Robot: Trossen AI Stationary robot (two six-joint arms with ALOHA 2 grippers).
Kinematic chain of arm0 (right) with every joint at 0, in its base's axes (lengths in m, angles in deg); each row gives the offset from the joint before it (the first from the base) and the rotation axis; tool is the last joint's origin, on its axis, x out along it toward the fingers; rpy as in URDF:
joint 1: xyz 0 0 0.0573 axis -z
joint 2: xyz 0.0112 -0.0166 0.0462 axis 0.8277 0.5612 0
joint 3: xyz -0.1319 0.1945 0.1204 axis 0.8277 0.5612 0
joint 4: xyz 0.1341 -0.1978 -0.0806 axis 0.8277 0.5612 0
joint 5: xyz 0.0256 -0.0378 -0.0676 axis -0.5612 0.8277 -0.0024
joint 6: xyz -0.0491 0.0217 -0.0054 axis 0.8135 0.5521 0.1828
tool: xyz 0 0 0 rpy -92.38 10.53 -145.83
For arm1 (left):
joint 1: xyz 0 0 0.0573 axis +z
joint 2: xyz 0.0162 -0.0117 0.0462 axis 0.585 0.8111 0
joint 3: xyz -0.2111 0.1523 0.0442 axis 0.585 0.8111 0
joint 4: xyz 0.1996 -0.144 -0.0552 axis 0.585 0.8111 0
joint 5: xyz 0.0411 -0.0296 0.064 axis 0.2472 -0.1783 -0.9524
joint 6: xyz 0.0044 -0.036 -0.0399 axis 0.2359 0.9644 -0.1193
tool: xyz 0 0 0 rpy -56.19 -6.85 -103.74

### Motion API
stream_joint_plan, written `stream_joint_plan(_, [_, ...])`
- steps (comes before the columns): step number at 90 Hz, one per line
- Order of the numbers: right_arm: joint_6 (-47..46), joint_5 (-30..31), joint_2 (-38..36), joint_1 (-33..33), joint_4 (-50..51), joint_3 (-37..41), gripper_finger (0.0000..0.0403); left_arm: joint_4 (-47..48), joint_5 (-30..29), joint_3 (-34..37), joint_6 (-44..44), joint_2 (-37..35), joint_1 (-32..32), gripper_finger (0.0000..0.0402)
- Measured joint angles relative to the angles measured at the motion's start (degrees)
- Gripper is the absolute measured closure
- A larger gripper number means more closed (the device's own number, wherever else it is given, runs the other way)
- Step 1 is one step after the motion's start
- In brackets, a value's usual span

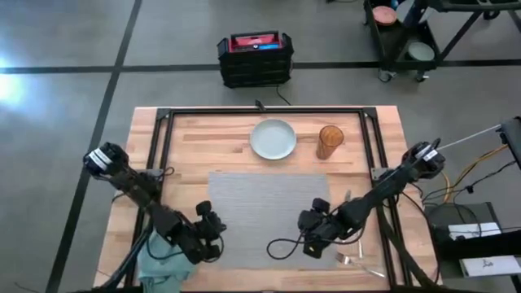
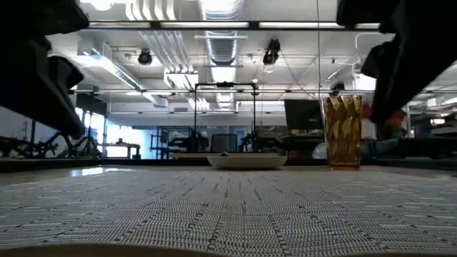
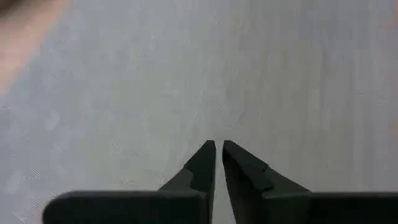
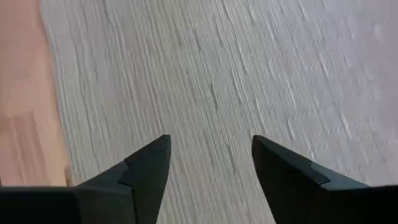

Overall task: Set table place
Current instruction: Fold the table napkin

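The grey woven placemat (image 1: 269, 203) lies flat on the middle of the light-wood table (image 1: 383, 138) and fills the foreground of the low view (image 2: 228, 207). My left gripper (image 1: 213, 236) is low over the mat's left near part, its fingers shut with nothing between them (image 3: 217, 144). My right gripper (image 1: 312, 236) is low over the mat's right near part, open (image 4: 211, 146), with only mat between its fingers and bare wood (image 4: 25, 124) beside it. A pale round plate (image 1: 273, 138) and an amber glass (image 1: 330, 141) stand beyond the mat's far edge. My left gripper points its shut fingertips (image 3: 208, 152) down at the placemat's surface (image 3: 205, 118) near its left near corner. I cannot tell whether they touch it. The mat lies flat there.
A teal-green napkin (image 1: 159, 262) lies crumpled at the table's near left corner under the left arm. Cutlery (image 1: 358, 260) lies on the wood at the near right. In the low view, plate (image 2: 246, 161) and glass (image 2: 343, 132) stand behind the mat. A black frame rail (image 1: 260, 112) runs along the far side.
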Motion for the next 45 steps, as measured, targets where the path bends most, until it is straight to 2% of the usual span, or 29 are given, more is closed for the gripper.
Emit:
stream_joint_plan(24, [4.5, 4.8, 0.0, 0.2, -1.3, -0.2, 0.0179, -0.6, 1.0, -4.9, -8.1, -1.8, 1.4, 0.0331])
stream_joint_plan(34, [7.6, 5.0, 0.0, 0.3, -4.1, -0.3, 0.0183, 1.2, 4.6, -7.7, -10.0, -1.9, 1.4, 0.032])
stream_joint_plan(45, [9.1, 5.0, 0.0, 0.4, -4.9, -0.3, 0.0187, 8.3, 9.4, -12.0, -9.1, -1.9, 1.4, 0.0294])
